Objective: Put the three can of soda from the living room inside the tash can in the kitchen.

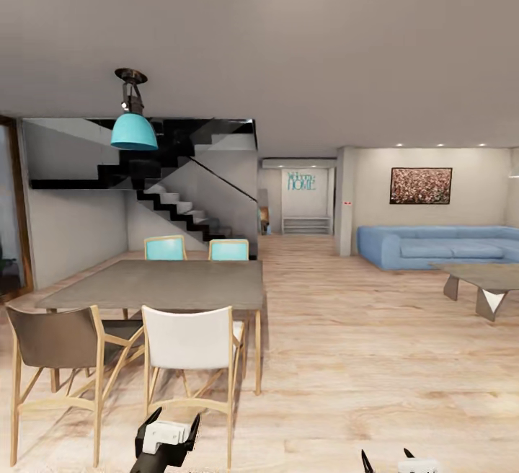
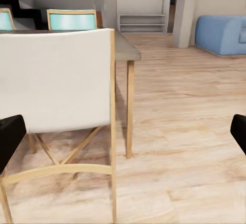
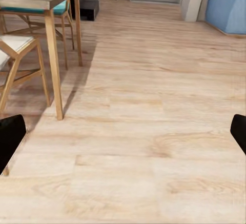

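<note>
Left hand: black two-fingered, white-bodied, low in the head view; fingers spread apart, nothing between them. In the left wrist view one black fingertip shows at each edge of the picture.

Right hand: two black finger tips low in the head view, white body just behind; fingers spread apart, holding nothing. One fingertip sits at each edge of the right wrist view.

White-backed wooden-framed chair: directly ahead of the left hand, near, pushed up to the table.

Brown-backed wooden chair: beside the white one, further to the left of the left hand.

Grey rectangular dining tabletop on pale wooden legs: beyond the two near chairs, ahead of the left hand.

Two turquoise-backed chairs: at the far side of that tabletop.

Turquoise dome pendant lamp: hanging above the dining set.

Black-and-white staircase: behind the table.

Pale wooden plank floor: ahead of the right hand.

Living room, blue sofa: far ahead and to the right of the right hand, against the rear wall under a framed picture.

Low grey coffee table with angular legs: in front of the sofa, well apart from both hands; whether anything stands on it cannot be told.
</note>
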{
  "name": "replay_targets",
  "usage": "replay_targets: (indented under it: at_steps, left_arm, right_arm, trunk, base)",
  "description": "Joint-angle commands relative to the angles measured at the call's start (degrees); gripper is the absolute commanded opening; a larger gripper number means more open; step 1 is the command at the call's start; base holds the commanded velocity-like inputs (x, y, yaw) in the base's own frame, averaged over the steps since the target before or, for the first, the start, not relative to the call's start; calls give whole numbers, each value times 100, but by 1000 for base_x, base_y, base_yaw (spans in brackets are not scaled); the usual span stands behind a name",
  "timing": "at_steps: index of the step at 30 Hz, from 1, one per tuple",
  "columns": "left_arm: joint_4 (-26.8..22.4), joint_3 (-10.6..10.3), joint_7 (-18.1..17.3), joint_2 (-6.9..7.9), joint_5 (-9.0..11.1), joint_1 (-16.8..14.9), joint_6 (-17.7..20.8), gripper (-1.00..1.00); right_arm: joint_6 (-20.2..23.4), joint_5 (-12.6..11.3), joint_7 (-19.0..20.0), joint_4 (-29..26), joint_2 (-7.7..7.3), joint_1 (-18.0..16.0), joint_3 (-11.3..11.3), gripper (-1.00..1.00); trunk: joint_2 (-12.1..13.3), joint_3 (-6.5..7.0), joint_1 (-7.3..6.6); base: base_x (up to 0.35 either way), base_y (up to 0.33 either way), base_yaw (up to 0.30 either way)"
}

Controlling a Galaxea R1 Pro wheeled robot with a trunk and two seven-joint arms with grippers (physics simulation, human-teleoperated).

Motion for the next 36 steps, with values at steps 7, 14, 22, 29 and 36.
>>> replay_targets:
  at_steps: [7,14,22,29,36]
  left_arm:
    - [-1,0,1,0,0,0,-2,100]
    - [-1,0,1,0,0,0,-1,100]
    - [-3,0,1,0,0,0,-1,100]
    - [-32,0,-4,0,5,2,-2,100]
    - [-208,31,-33,10,20,10,-1,100]
  right_arm:
    - [0,0,0,7,0,-21,0,100]
    - [0,2,0,8,0,-22,-2,100]
    - [0,4,0,8,0,-22,-2,100]
    - [0,4,0,8,0,-23,0,100]
    - [0,2,0,10,0,-23,1,100]
  trunk:
    - [0,0,0]
    - [0,0,0]
    - [0,0,0]
    - [0,0,0]
    - [0,0,0]
  base:
    - [0,0,250]
    - [0,0,250]
    - [0,0,250]
    - [0,0,250]
    - [0,0,250]
